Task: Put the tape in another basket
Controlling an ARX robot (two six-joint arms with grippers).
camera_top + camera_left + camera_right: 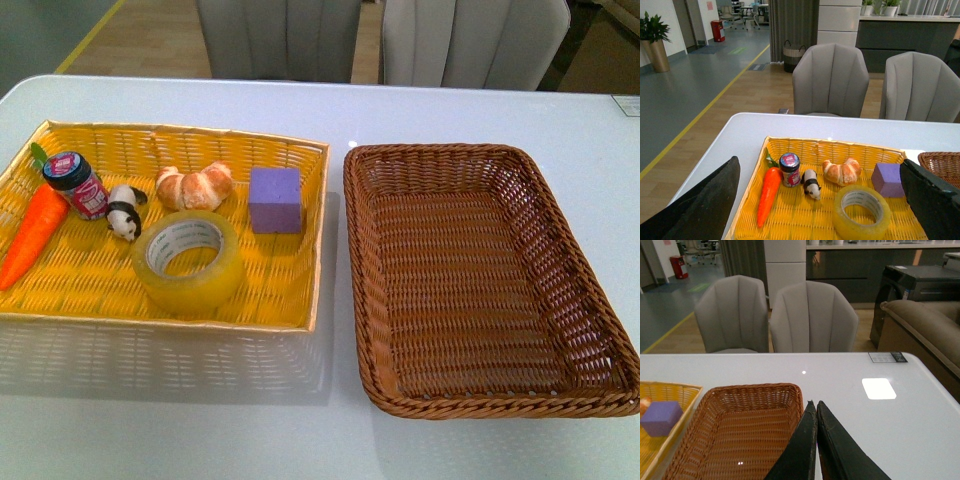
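Tape (861, 211) in yellow tray (865, 146), ahead of released left pincer (820, 162); right pincer (816, 405) clenched

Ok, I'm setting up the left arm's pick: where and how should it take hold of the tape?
The tape lies flat, hole up. I'd come straight down with the open left gripper, one finger in the hole, pinching the wall on the side facing the brown basket, away from the panda.

The tape (190, 262) lies flat toward the near side of the yellow tray (80, 288) on the left, among a carrot (33, 232), jar (78, 184), toy panda (125, 211), croissant (195, 186) and purple block (275, 199), with the brown basket (470, 290) just beside the tray on the right.
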